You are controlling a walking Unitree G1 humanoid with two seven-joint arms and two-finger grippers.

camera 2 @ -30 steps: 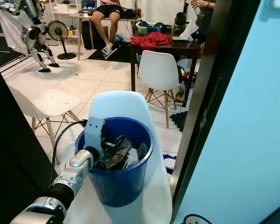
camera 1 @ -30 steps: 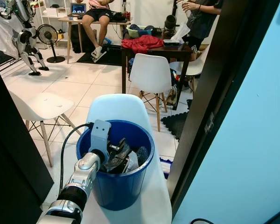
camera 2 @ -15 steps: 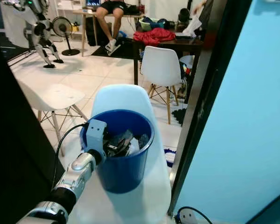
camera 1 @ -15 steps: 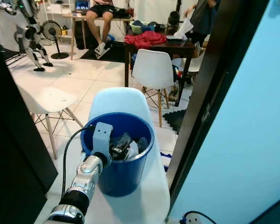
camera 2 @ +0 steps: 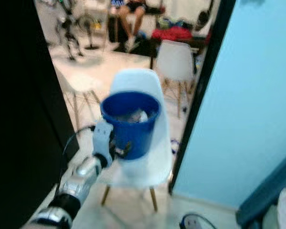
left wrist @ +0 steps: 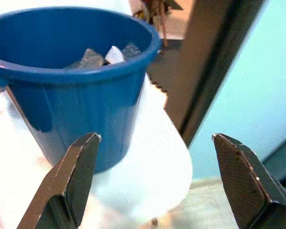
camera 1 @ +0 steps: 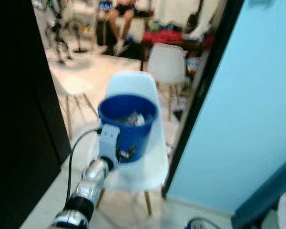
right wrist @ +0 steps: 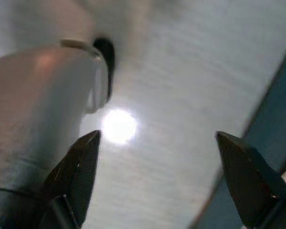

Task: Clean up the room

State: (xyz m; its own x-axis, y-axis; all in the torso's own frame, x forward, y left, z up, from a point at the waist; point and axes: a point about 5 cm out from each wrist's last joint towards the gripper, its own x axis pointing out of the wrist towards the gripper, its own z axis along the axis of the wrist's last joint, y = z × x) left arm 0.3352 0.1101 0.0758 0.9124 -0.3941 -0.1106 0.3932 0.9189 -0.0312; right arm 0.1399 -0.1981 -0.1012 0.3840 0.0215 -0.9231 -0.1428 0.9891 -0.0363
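A round blue plastic bucket (camera 1: 128,120) stands on the seat of a white moulded chair with wooden legs (camera 1: 133,164), in a doorway beside a pale blue wall (camera 1: 238,109). The robot's left gripper (left wrist: 155,179) is held just in front of the bucket's outer wall, below the rim, its two black fingers (left wrist: 71,181) spread wide with nothing between them — the bucket lies beyond the fingertips, apart from them. Crumpled grey and white scraps (left wrist: 105,55) show over the rim; what they are cannot be made out. The head views are blurred. The right gripper (right wrist: 157,183) hangs over a pale floor (right wrist: 181,95), fingers also spread and empty — a grey rounded part (right wrist: 33,105) beside it is unclear.
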